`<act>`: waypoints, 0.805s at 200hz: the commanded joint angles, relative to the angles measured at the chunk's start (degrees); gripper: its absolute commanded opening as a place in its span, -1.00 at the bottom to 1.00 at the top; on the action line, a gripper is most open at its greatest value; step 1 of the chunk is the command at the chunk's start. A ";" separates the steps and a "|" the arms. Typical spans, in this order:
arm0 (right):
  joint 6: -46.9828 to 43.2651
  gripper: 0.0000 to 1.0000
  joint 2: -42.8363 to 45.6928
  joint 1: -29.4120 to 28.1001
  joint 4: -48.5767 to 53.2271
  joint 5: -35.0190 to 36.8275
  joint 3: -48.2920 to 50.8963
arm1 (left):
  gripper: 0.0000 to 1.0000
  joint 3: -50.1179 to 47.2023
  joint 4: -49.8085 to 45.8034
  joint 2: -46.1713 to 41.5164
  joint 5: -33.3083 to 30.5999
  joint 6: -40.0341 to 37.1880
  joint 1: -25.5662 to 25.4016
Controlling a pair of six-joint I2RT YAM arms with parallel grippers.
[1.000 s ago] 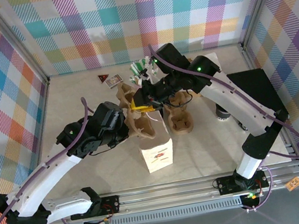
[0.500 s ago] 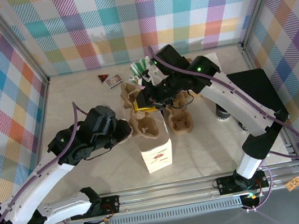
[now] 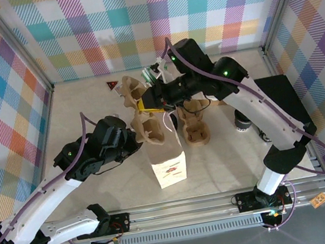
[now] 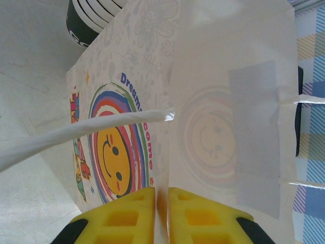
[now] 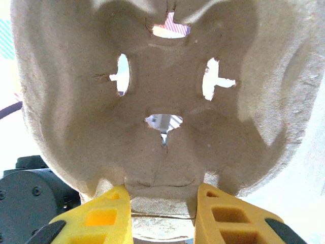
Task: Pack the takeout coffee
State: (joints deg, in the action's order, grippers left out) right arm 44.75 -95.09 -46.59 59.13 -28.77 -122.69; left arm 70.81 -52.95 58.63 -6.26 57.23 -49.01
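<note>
Top external view: your right hand (image 3: 145, 105) holds a moulded pulp cup carrier (image 3: 151, 130) tilted above the mouth of a white paper bag (image 3: 171, 167) that stands upright mid-counter (image 3: 85, 103). The right wrist view shows the yellow fingers (image 5: 104, 213) clamped on either side of the carrier's near edge, one of its wells facing the lens. Your left hand (image 4: 161, 190) is at the bag's left rim, fingers pressed together with the paper wall pinched between them, which seems meant to steady the mouth. The takeout coffee (image 3: 241, 124) is not yet packed; it stands on the counter to the right of the bag, partly hidden behind the right arm, and its banded side (image 4: 89, 20) peeks past the bag in the left wrist view. You appear to be on the step of seating the carrier in the bag. Next, level it and line its edges up with the opening before lowering it — the fit looks tight, and the paper handle (image 4: 86, 132) crosses near the mouth. A second carrier (image 3: 196, 132) sits just beside the bag's right side, so room is scarce there, while the counter to the near left is more open.
</note>
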 commanded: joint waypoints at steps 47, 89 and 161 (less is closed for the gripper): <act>1.64 -0.55 2.20 -0.43 -5.60 -0.91 6.50 | -0.79 -3.98 3.72 -3.50 -0.37 0.93 -0.47; -0.78 -0.55 2.72 -0.50 -5.33 1.65 10.40 | -0.79 -4.63 4.67 -3.90 -0.49 1.23 -0.47; -4.44 -0.55 2.17 -1.58 -2.75 6.09 12.83 | -0.89 -4.80 5.58 -3.33 -0.45 1.39 -0.48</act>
State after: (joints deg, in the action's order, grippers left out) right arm 42.92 -94.02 -47.51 55.31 -24.82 -110.87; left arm 66.87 -48.90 55.35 -6.31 58.11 -49.01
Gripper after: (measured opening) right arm 0.270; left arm 0.064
